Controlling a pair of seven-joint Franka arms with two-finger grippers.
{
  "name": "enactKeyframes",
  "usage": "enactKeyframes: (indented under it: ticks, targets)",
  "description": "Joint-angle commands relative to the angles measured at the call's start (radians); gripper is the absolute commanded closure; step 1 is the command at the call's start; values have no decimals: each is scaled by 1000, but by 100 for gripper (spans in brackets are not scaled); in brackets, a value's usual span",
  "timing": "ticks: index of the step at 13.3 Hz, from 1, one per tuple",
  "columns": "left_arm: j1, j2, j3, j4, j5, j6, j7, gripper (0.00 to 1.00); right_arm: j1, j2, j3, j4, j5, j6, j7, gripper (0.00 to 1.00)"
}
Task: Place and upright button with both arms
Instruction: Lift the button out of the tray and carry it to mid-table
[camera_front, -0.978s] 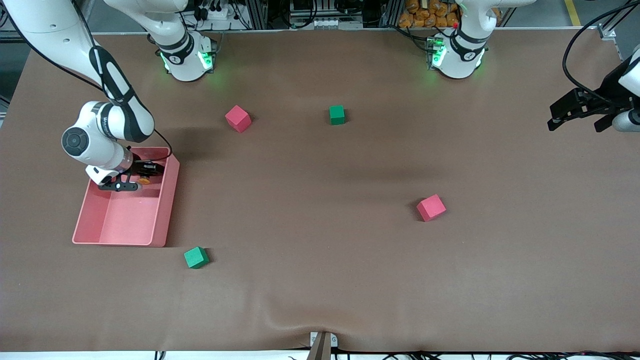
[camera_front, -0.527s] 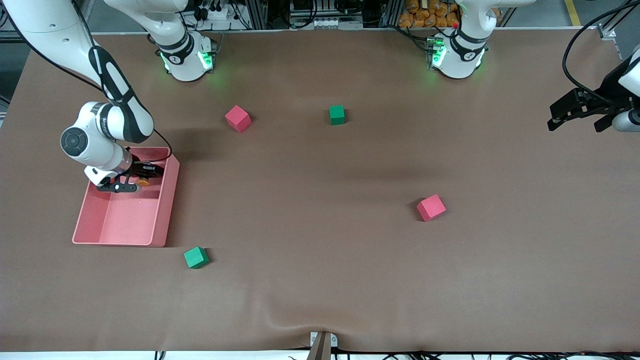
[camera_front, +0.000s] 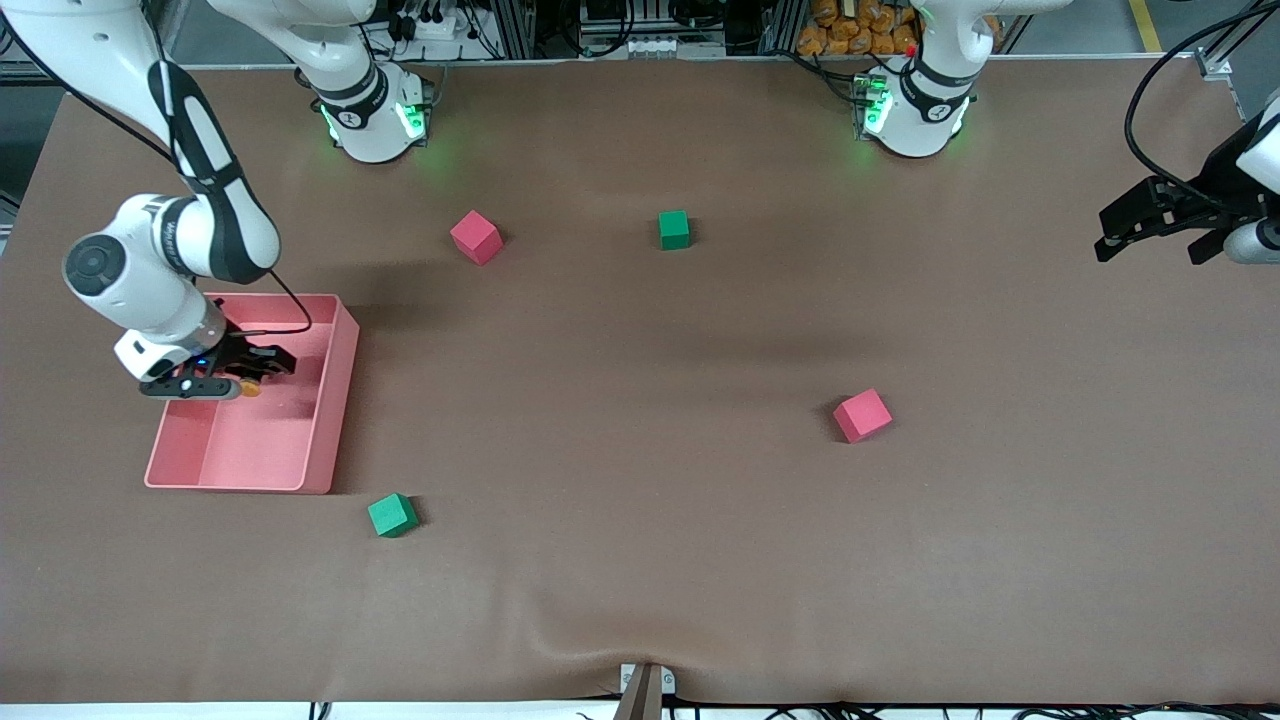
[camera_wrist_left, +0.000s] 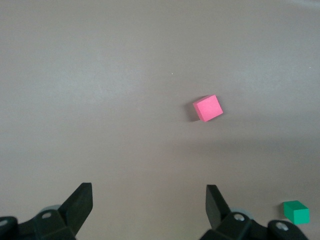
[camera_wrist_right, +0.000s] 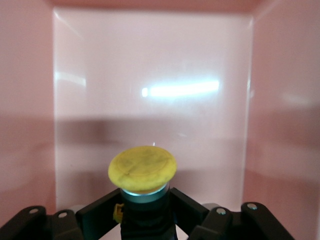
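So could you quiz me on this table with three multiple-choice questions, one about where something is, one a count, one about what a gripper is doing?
1. Where is the button?
A. on the bare table
B. over the pink tray
C. on a green cube

2. How many foam cubes lie on the table?
A. two
B. three
C. four

3. What is the left gripper doing?
A. hanging open with nothing in it
B. gripping a pink cube
C. pressing on the tray

Answers: 1 B, the right gripper holds it above the tray floor. 2 C, two pink, two green. 3 A, the left wrist view shows spread fingers over bare table.
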Motion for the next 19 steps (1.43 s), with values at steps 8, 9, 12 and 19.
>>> enactKeyframes:
  ticks: [8, 9, 12, 19]
  targets:
    - [-1, 10, -2, 18, -4, -9, -6, 0, 255, 5, 9, 434, 4, -535, -48, 100]
    - [-1, 10, -2, 18, -4, -9, -6, 0, 319, 16, 10, 436, 35, -526, -46, 100]
    - [-1, 10, -2, 15, -4, -9, -1, 0, 471, 114, 9, 524, 162, -468, 65, 100]
    - [-1, 10, -4, 15, -4, -9, -1, 0, 807, 455, 4, 829, 60, -368, 677, 100]
